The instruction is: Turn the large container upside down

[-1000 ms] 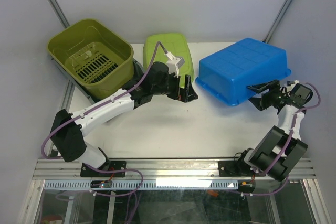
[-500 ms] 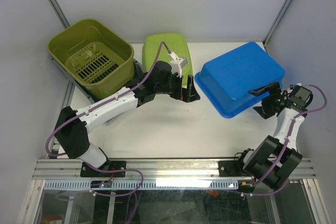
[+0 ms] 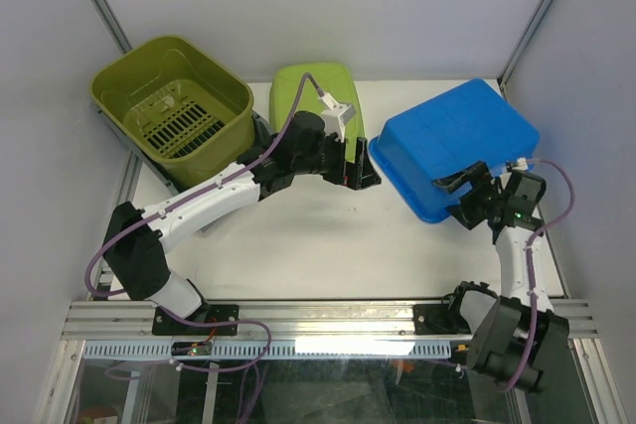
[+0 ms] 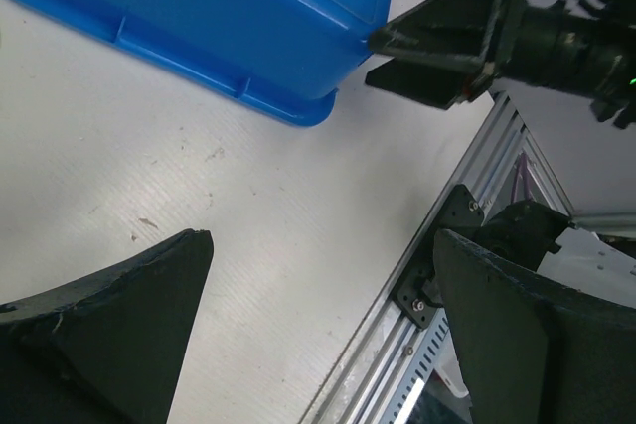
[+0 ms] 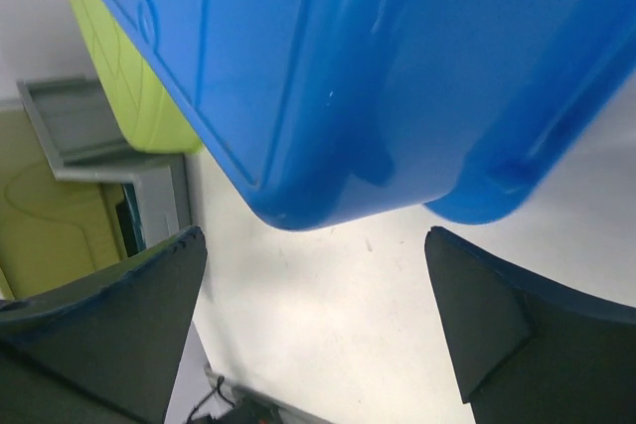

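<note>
Blue container [image 3: 457, 146]: base up, rim down, at 2 o'clock on table [image 3: 318, 235]. Flip looks done; rim fully flat, cannot tell.
Left gripper [image 3: 360, 168]: fingers apart, empty, just off container's 9 o'clock rim.
Right gripper [image 3: 459, 198]: fingers apart, empty, at 5 o'clock corner.
Advice: pull both straight away from lip, no snag.
</note>
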{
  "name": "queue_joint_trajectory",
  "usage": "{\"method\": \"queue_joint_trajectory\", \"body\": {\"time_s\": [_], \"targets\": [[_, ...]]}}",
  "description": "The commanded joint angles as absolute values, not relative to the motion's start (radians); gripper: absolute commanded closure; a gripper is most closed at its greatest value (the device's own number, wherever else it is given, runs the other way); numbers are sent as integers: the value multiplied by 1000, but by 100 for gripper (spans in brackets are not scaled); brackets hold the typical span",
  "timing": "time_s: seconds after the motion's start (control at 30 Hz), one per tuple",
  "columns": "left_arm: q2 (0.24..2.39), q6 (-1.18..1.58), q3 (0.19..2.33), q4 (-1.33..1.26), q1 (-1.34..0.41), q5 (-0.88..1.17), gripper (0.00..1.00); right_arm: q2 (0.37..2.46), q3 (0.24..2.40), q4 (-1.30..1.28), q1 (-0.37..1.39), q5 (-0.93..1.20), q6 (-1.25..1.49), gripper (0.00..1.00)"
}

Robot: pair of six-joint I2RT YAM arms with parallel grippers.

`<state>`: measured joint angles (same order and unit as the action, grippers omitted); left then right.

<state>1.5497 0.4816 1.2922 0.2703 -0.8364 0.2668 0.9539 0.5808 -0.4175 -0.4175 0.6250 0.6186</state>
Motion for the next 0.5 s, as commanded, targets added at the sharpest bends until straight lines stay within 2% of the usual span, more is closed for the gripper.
{"method": "queue_joint_trajectory", "body": {"time_s": [0.0, 0.1, 0.2, 0.47], "targets": [[1497, 457, 1365, 279, -835, 250, 1, 986, 528, -94, -232, 548, 814, 4], [1493, 457, 1365, 293, -835, 230, 1, 1060, 540, 28, -132, 444, 881, 4], [1494, 468, 1365, 302, -835, 227, 1, 1186, 587, 107, -115, 378, 929, 4], [1505, 472, 1379, 330, -834, 201, 1, 1524, 803, 276, -107, 371, 929, 4]]}}
